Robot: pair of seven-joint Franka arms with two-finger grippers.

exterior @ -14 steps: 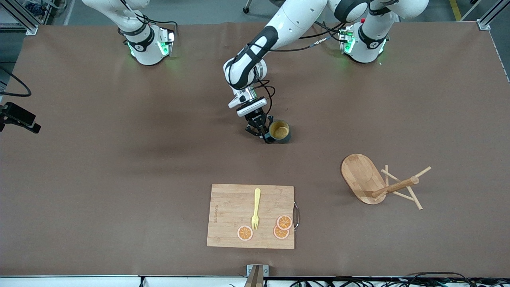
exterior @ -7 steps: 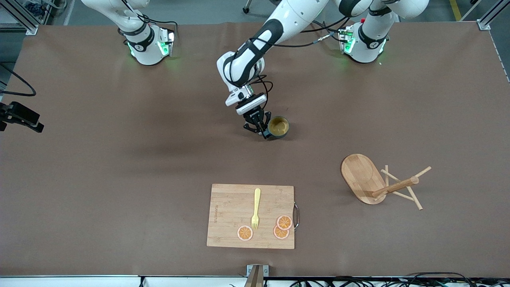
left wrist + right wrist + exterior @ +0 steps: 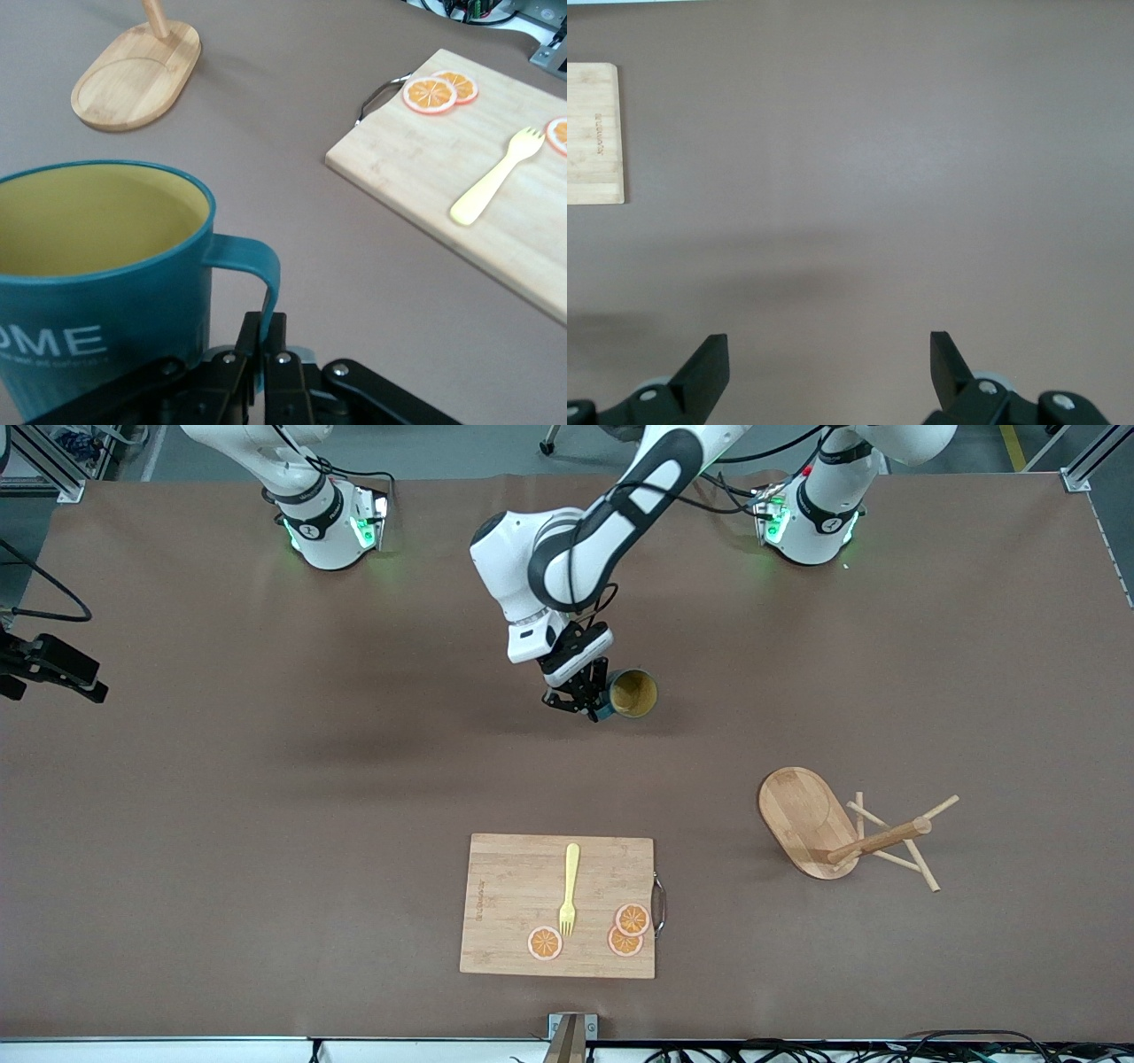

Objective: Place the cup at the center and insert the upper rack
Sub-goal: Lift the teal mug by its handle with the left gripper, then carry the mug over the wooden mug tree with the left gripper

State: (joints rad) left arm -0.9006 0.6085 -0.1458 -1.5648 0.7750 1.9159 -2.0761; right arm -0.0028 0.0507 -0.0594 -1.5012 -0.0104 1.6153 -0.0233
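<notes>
The left gripper (image 3: pixel 592 707), reaching in from the left arm's base, is clamped on the handle of the cup (image 3: pixel 633 693); in the left wrist view its fingers (image 3: pixel 263 354) are pressed together around the thin teal loop. The cup (image 3: pixel 97 274) is dark teal outside, mustard-yellow inside, with white lettering low on its wall, and it is held upright above the brown desk (image 3: pixel 266 779), over the area farther from the front camera than the cutting board (image 3: pixel 558 905). The upper rack (image 3: pixel 842 831), a light bamboo mug tree, stands upright on the desk toward the left arm's end from the cutting board, its oval base flat and its post rising with crossed pegs. On the cutting board lie a yellow fork (image 3: pixel 569 889) and three orange slices (image 3: pixel 625 930). The right gripper (image 3: pixel 828 372) waits with fingers spread wide over bare desk.
</notes>
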